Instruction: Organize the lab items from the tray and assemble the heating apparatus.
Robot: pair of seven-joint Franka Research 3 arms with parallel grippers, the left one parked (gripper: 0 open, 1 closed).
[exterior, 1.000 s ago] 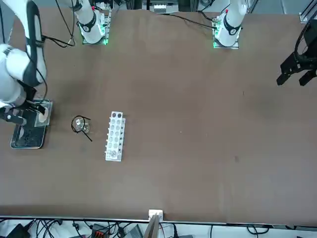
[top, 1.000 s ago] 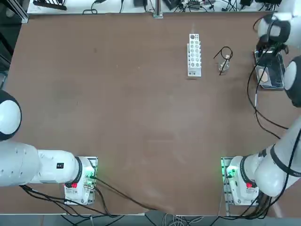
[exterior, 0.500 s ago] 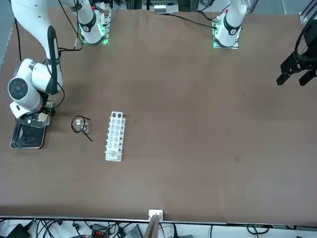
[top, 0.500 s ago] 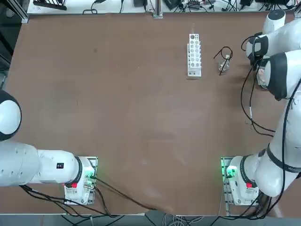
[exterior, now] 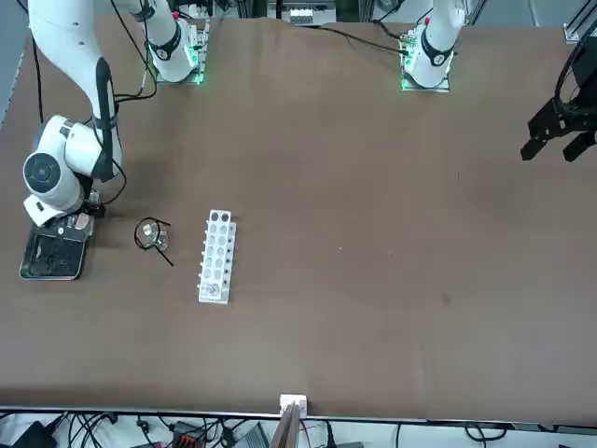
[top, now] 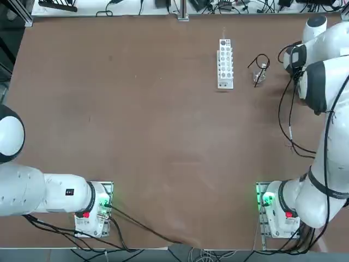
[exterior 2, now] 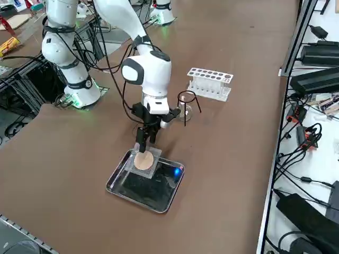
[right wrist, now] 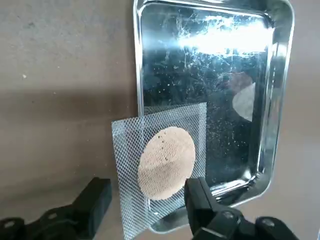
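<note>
1. Black fingers (right wrist: 192, 200) on the right gripper (exterior 2: 144, 144), spread wide apart; no grip on anything that I can see. It hangs left of centre in the right side view, over the tray's near-arm edge.
2. Wire mesh (right wrist: 130, 165) right by the fingertips, square, lying across the tray rim, part of it sticking out past the edge. Can't tell if a finger touches it.
3. Round tan disc (right wrist: 166, 163) flat against the mesh, between the gripper and the tray's dark bottom.
4. Shiny metal tray (exterior 2: 140, 193), lower middle of the right side view; centre left in the front view.
5. Black wire stand (exterior: 164, 255), right of the tray in the front view, standing upright over the small clear glass burner (exterior: 149, 235).
6. White holed rack (exterior 2: 209, 83), upper right of centre in the right side view, just beyond the stand.
</note>
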